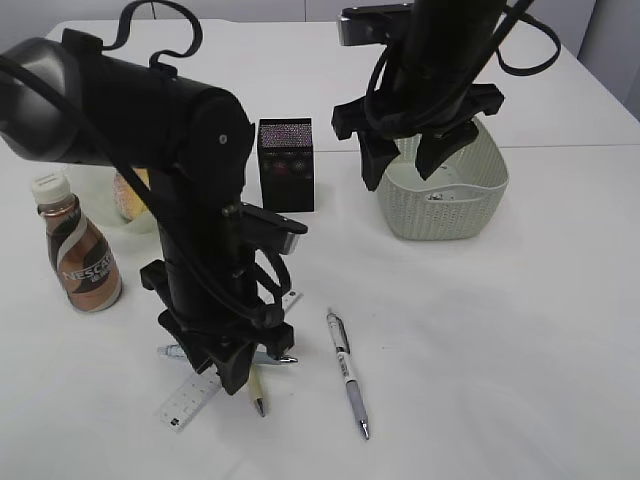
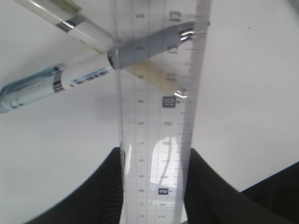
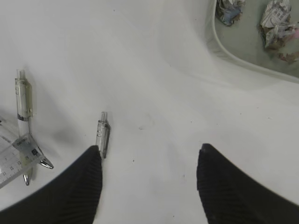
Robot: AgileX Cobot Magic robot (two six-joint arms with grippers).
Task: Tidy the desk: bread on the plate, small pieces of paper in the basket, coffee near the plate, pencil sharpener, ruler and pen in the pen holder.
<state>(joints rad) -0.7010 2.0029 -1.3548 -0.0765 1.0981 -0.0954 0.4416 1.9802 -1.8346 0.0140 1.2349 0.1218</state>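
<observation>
L gripper (image 2: 154, 186) clamped on ruler (image 2: 159, 116) edgewise, low over surface (image 1: 480, 330). Ruler is held just above two crossed pens (image 2: 93, 70), so I judge moving it low may drag or flick them. Thin clear plastic, narrow pinch: could slip or twist out en route to holder (image 1: 286, 163). R gripper (image 1: 415, 150) released, empty, beside basket (image 1: 450, 200), which has paper in it. Third pen (image 1: 347, 373) lies apart.

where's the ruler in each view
Exterior view: ruler is low left, held just above the desk, in the left gripper.
Left wrist view: it runs up the middle between the jaws, over two crossed pens.
Right wrist view: only a corner shows at the left edge.
Shared landmark: the crossed pens.
</observation>
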